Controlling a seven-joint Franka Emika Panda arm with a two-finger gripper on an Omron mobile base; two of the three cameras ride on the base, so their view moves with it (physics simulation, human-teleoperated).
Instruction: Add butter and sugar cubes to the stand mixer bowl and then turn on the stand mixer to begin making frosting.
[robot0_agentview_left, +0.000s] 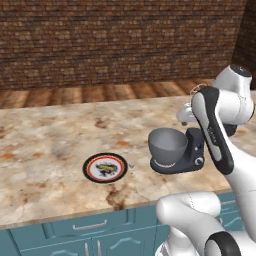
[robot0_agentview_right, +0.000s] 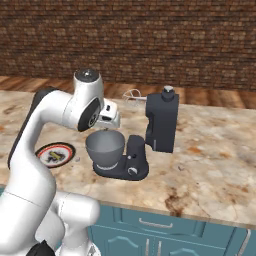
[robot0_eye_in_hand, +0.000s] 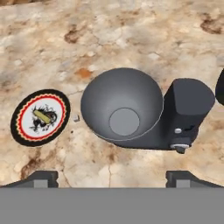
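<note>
The jaws (robot0_eye_in_hand: 112, 178) are spread wide with nothing between them, held above the stand mixer bowl (robot0_eye_in_hand: 122, 105), the arm bent over it. The butter (robot0_eye_in_hand: 42, 116) is seen on the plate (robot0_eye_in_hand: 17, 127) beside the stand mixer (robot0_agentview_right: 150, 137) on the marbled surface (robot0_agentview_left: 45, 145), a brick wall (robot0_agentview_left: 120, 40) behind.

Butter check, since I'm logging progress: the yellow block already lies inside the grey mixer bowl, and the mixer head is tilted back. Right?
Not quite. The butter lies on the black-and-red-rimmed plate beside the mixer, not in the stand mixer bowl, which the hand view shows empty. The stand mixer head is tilted back, as you said.
</note>
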